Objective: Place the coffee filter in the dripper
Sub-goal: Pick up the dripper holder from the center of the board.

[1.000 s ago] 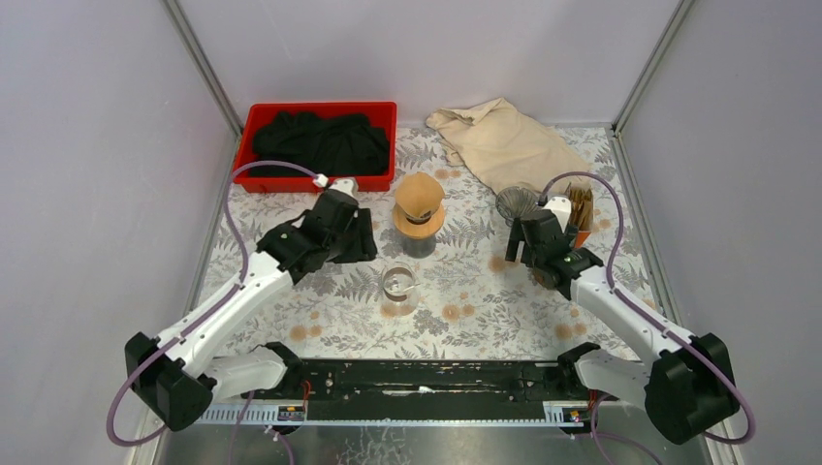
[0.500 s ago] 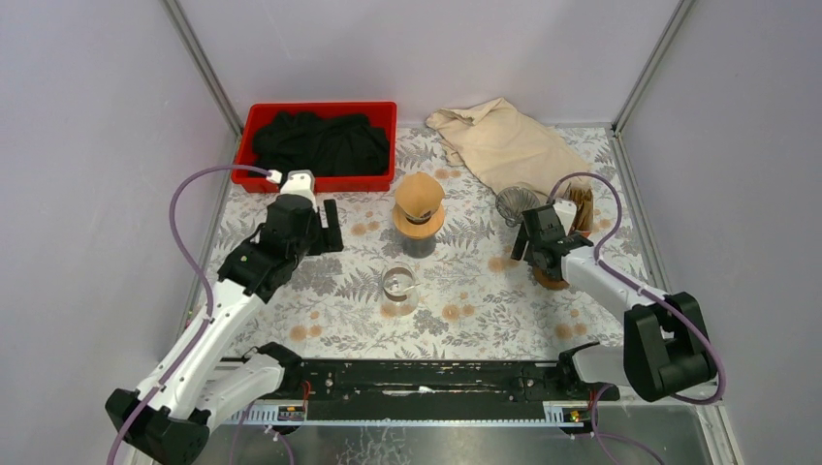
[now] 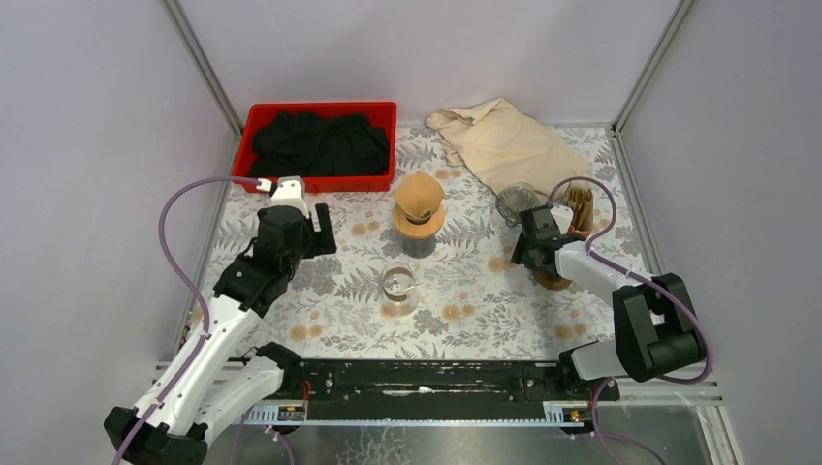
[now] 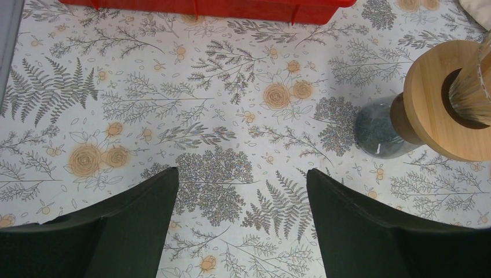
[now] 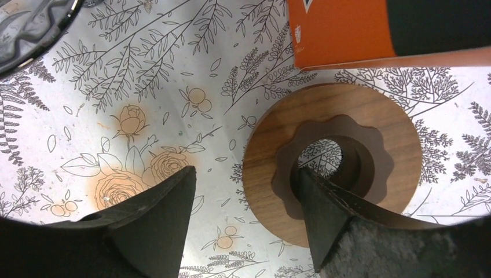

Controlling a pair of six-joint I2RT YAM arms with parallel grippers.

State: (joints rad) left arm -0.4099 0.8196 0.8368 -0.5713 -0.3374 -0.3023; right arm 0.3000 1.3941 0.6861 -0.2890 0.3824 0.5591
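One brown filter point(image 3: 420, 195) stands in the dripper point(image 3: 419, 225) at mid-table, its paper rising above the wooden collar. The dripper rests on a dark base point(image 4: 377, 132). Just in front of it stands a glass cup point(image 3: 399, 283).

Left of the dripper and well apart from it, the left gripper point(image 4: 240, 179) hangs over the flowered tablecloth point(image 4: 173, 87), its jaws spread wide with nothing between them.

On the right, the right gripper point(image 5: 243, 176) is low over a wooden ring point(image 5: 347, 133) that lies flat on the cloth. Its jaws stand apart. One finger is over the cloth beside the ring and the other over the ring's scalloped hole, so the near rim lies between them unclamped. An orange box point(image 5: 347, 29) lies just beyond the ring.

At the far edge, a red tray point(image 3: 383, 114) holds a black cloth point(image 3: 315, 143). A beige cloth point(image 3: 504, 143) lies crumpled to its right.
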